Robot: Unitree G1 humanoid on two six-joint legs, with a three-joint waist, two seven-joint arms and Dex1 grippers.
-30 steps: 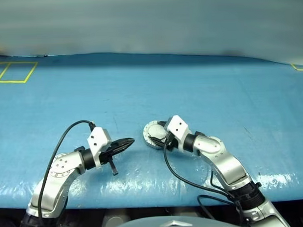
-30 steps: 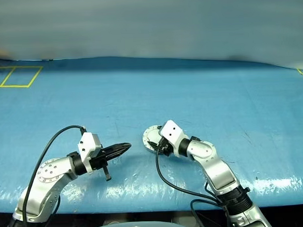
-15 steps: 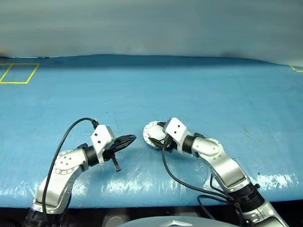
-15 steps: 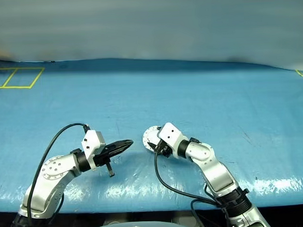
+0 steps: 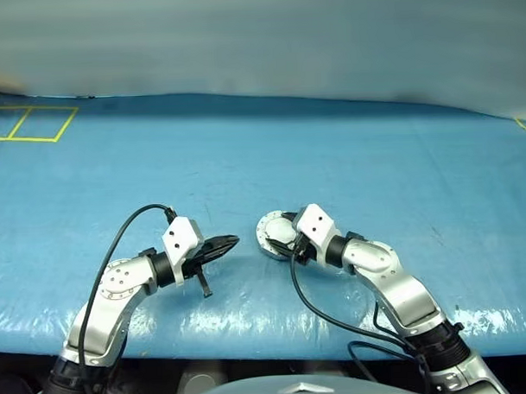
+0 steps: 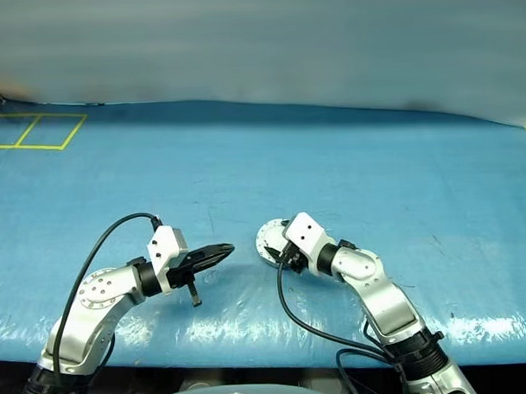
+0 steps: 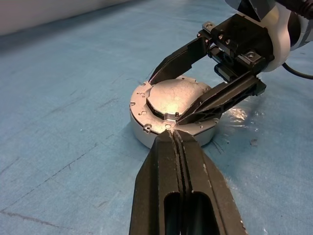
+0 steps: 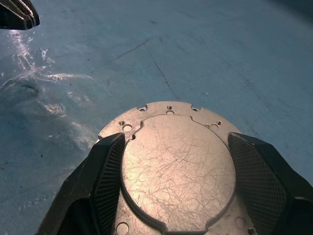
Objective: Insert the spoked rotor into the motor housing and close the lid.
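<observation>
Two robot arms reach over a blue surface (image 5: 348, 151) covered in crinkled plastic sheeting. On the near left, the left hand (image 5: 231, 243) has its two black fingers pressed together, holding nothing, its tip pointing right toward a round silver metal assembly just beside it. That assembly, the motor housing (image 7: 146, 129) with a scratched grey lid (image 8: 178, 169) seated on top, rests on the surface near the middle. The right hand (image 6: 276, 254) reaches in from the near right with its fingers spread wide, one on each side of the lid, lying against its edge. At the far left, yellow tape lines (image 5: 31, 125) mark squares on the surface.
</observation>
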